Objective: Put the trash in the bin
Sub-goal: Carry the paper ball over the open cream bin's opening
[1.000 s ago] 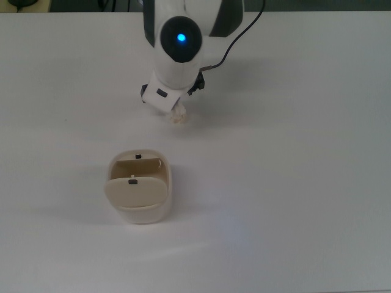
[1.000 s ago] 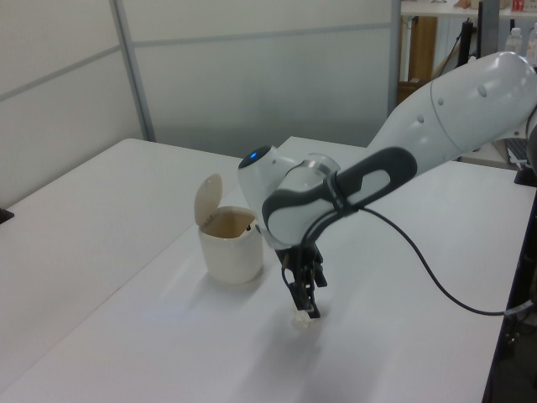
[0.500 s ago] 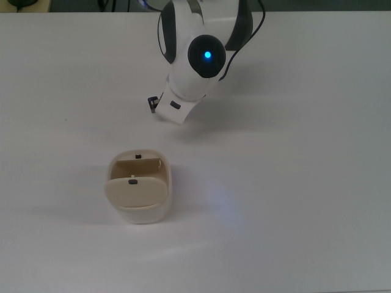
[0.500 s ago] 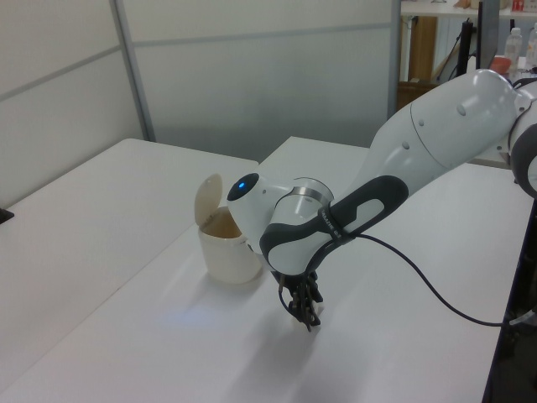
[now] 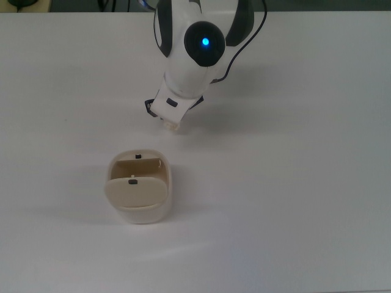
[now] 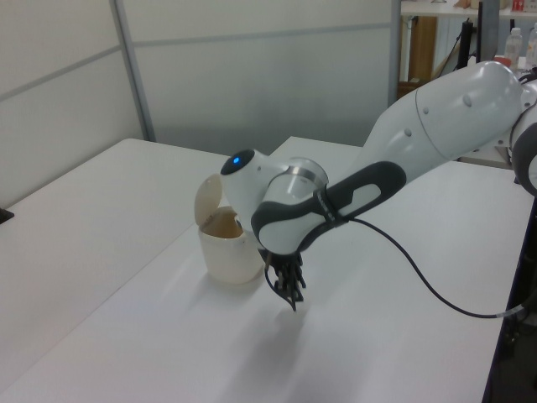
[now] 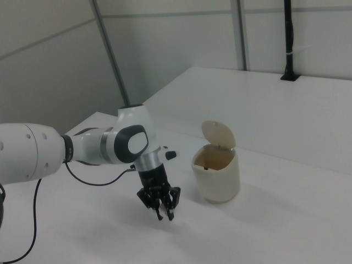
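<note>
Above table (image 5: 293, 183), end effector (image 7: 163, 212) pinches trash (image 5: 171, 126), near bin (image 5: 139, 186).

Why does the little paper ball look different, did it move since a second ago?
Yes. The trash is off the table now, held in the gripper. In the top view it sits a little closer to the bin than before.

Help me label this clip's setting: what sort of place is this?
Probably a robotics lab or test cell. A robot arm with a trailing cable works at a bare white table, enclosed by plain grey partition panels. The only props are a small bin and the little paper ball in the gripper.
</note>
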